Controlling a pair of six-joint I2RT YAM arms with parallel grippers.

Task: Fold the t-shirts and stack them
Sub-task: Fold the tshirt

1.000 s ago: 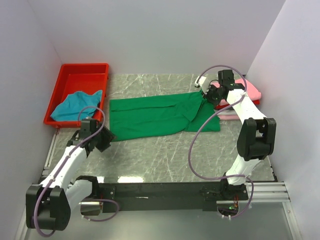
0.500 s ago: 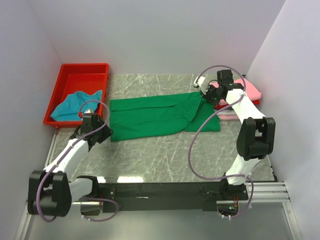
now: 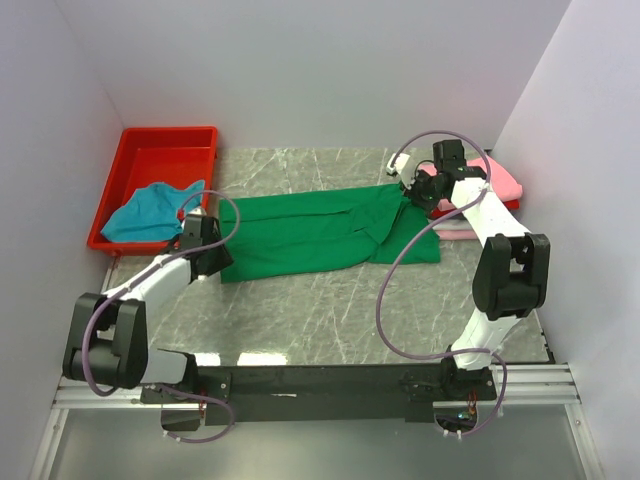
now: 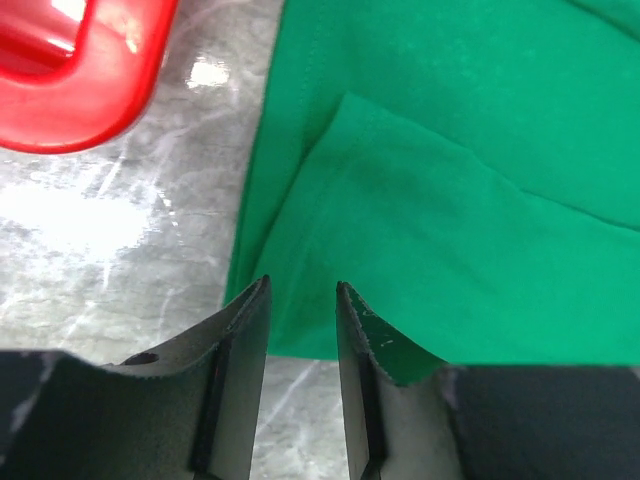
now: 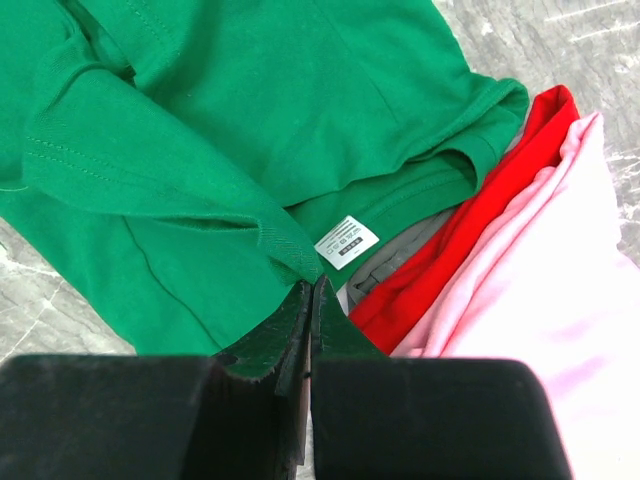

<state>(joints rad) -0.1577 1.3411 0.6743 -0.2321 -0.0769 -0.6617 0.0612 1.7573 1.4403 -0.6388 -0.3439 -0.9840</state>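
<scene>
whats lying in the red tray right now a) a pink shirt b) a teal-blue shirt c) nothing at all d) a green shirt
B: a crumpled teal-blue shirt lies in the near part of the red tray, while the green shirt lies spread outside it and the pink shirt is over in the pile at the right.

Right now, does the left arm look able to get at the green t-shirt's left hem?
Probably yes: the left pincer hangs right over the hem of the green t-shirt, jaws apart, nothing between; the red tray lies off to one side.
</scene>
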